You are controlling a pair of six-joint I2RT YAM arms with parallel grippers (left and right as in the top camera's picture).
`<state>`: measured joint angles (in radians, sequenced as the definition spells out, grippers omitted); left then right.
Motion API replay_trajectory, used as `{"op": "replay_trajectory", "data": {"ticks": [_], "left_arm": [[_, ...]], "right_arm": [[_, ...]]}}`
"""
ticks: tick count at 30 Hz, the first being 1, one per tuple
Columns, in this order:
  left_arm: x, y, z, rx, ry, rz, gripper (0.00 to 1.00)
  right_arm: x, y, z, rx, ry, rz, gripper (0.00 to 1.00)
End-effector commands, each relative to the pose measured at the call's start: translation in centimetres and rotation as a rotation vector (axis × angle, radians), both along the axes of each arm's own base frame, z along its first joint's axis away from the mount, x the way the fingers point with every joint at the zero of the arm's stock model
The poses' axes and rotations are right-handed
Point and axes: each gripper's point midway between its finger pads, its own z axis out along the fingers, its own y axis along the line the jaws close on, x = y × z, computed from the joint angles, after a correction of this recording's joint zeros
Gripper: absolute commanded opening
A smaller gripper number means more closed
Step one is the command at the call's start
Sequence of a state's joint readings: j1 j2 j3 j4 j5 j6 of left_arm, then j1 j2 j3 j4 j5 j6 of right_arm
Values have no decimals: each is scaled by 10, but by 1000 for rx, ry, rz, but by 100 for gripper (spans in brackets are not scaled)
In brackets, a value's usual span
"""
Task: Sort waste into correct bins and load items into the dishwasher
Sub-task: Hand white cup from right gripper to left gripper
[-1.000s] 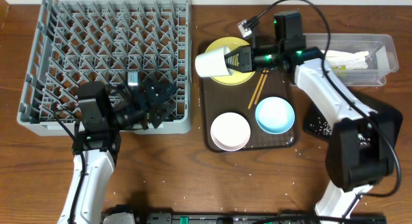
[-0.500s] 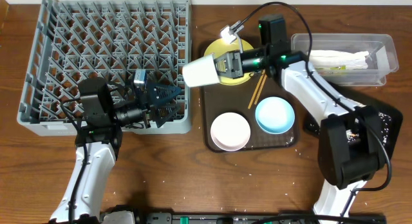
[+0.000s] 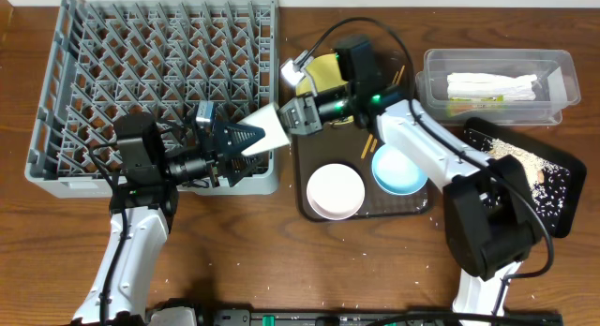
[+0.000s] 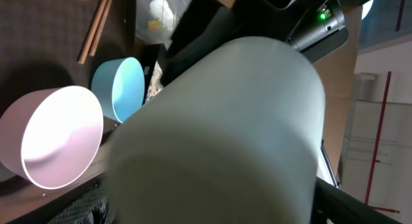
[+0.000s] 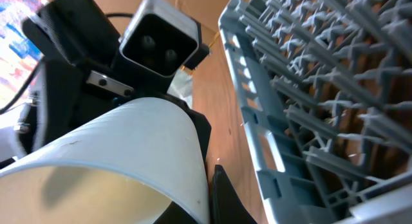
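Handover looks to be our step: our right gripper [image 3: 298, 114] is clenched on the small white cup [image 3: 269, 127], held on its side at the right edge of the grey rack [image 3: 49, 111] near its front corner, meeting our left gripper [image 3: 246, 137], whose jaws stand wide and empty. We should seat the cup deep between those jaws and close firmly before the right lets go.

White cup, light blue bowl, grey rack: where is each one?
white cup [image 3: 270, 128]: overhead view, its side wall.
light blue bowl [image 3: 400, 169]: overhead view, inner bottom.
grey rack [image 3: 49, 111]: overhead view, left wall.
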<state>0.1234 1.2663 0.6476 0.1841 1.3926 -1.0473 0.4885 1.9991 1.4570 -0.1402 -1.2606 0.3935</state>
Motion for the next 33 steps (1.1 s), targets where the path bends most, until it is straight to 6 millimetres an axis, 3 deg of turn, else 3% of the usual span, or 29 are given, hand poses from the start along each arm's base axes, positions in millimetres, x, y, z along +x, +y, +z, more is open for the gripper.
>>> {"op": "replay_trajectory", "data": {"ticks": [1,10,15,33], "left_arm": [[1,1,3,-3,-11,-5,89],[1,1,3,-2,-16,-5,88],[2,1,3,2,-17,2,82],[10,5,0,24,-14,46,88]], "right_arm": [[-15,13,-10,-1,51,56,1],[-30,21,-11,1,76,102,1],[-34,18,-15,-15,110,111,1],[-38,15,-14,-10,136,127,1]]}}
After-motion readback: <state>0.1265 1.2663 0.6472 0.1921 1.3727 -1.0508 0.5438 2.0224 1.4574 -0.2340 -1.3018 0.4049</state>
